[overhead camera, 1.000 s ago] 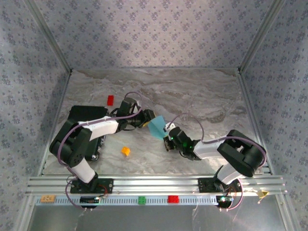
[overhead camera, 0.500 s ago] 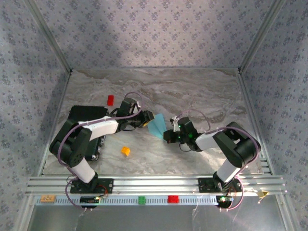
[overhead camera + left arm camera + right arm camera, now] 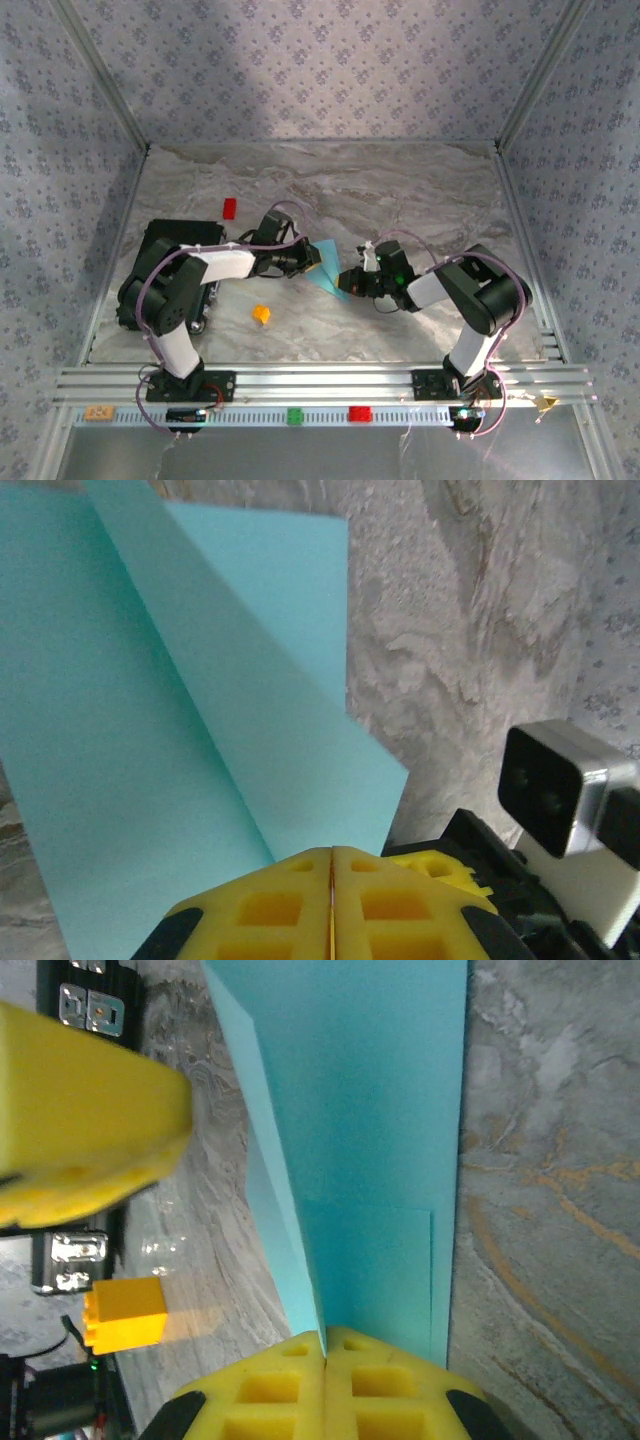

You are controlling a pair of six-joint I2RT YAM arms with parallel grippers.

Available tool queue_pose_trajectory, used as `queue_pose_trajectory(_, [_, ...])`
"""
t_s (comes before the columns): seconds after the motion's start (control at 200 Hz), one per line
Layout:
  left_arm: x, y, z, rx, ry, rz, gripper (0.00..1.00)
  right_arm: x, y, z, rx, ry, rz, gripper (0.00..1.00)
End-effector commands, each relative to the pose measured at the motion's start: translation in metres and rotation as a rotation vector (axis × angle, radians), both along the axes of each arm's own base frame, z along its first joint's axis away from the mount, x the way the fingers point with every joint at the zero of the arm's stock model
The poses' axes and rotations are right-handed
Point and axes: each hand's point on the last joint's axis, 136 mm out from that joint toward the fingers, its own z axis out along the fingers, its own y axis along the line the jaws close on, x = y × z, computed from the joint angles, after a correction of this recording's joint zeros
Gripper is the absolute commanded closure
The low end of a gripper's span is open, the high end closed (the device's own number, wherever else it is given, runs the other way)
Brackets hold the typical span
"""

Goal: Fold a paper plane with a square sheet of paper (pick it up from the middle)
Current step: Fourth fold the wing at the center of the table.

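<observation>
Paper mostly masked, edges cropped
From above, the square sheet of paper (image 3: pixel 329 270) near the middle of the table (image 3: pixel 420 190) shows as a sliver between the left gripper (image 3: pixel 314 258) and right gripper (image 3: pixel 349 281), creases too small to tell. Both wrist views crop the sheet at the top edge, and its near edge vanishes between the right gripper's pressed-together yellow fingers (image 3: pixel 270 910) and beneath the left's. The left arm (image 3: pixel 215 263) covers part of the black slab (image 3: pixel 168 236) by the table's left edge.
</observation>
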Motion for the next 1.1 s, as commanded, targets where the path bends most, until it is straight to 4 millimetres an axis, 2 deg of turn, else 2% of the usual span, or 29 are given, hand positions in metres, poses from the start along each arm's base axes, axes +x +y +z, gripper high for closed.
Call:
queue_pose_trajectory(0.0, [0.0079, -0.0135, 0.0122, -0.045, -0.029, -0.017, 0.93, -0.0021, -0.0004, 0.0005, 0.056, 0.048, -0.009, 0.98])
queue_pose_trajectory(0.2, [0.0069, -0.0121, 0.0038, -0.035, -0.013, -0.008, 0.93, 0.0001, -0.0018, 0.0001, 0.092, 0.078, -0.022, 0.99])
queue_pose_trajectory(0.51, [0.0083, -0.019, 0.0106, -0.053, -0.035, -0.028, 0.89, 0.0027, -0.0056, 0.0016, 0.136, 0.135, -0.027, 0.99])
queue_pose_trajectory(0.755, [0.0082, -0.0203, 0.006, -0.044, -0.03, -0.028, 0.89, 0.003, -0.003, 0.0057, 0.172, 0.171, 0.005, 0.99])
queue_pose_trajectory(1.094, [0.0087, -0.0207, 0.0058, -0.046, -0.038, -0.032, 0.89, 0.0068, -0.0043, -0.0003, 0.18, 0.227, 0.009, 0.99])
